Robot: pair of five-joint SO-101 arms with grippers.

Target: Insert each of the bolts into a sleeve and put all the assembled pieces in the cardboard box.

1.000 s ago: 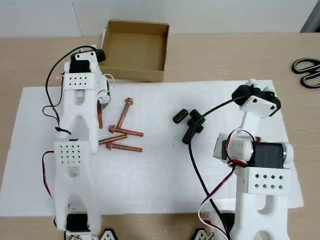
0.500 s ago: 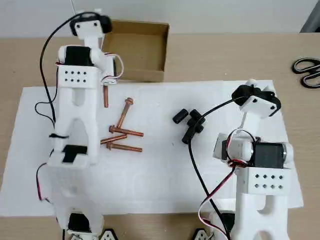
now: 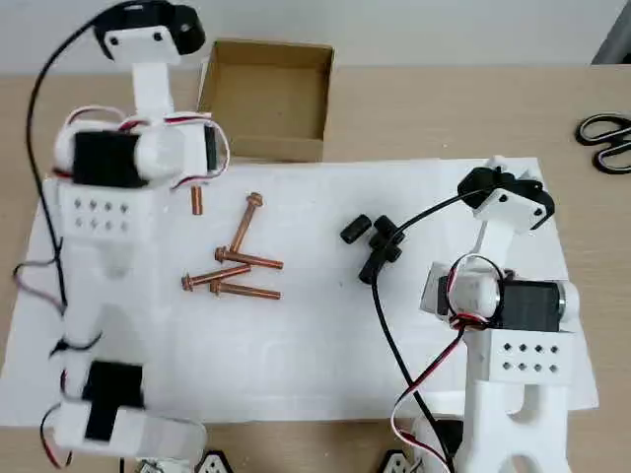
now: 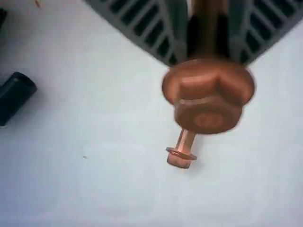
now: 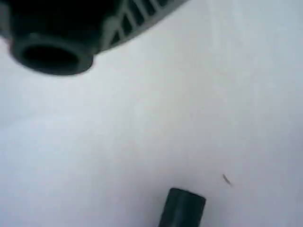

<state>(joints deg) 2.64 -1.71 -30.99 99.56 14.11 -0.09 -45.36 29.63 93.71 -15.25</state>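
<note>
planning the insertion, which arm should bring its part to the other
Left, probably: the left end effector holds a bolt raised off the sheet, free to travel. The right end effector holds a sleeve, opening exposed, so it can wait as the target.

L gripper [image 4: 206, 23]: held bolt [image 4: 207, 94] in it, over sheet [image 3: 296, 355]. Cardboard box [image 3: 296, 148] just behind & right of it, on table [image 3: 414, 108]. Loose bolts [image 3: 248, 259] near, right/front, on sheet. Sleeves [image 3: 355, 229] farther right. R gripper [image 5: 71, 23]: held sleeve [image 5: 49, 54] in it.
</note>
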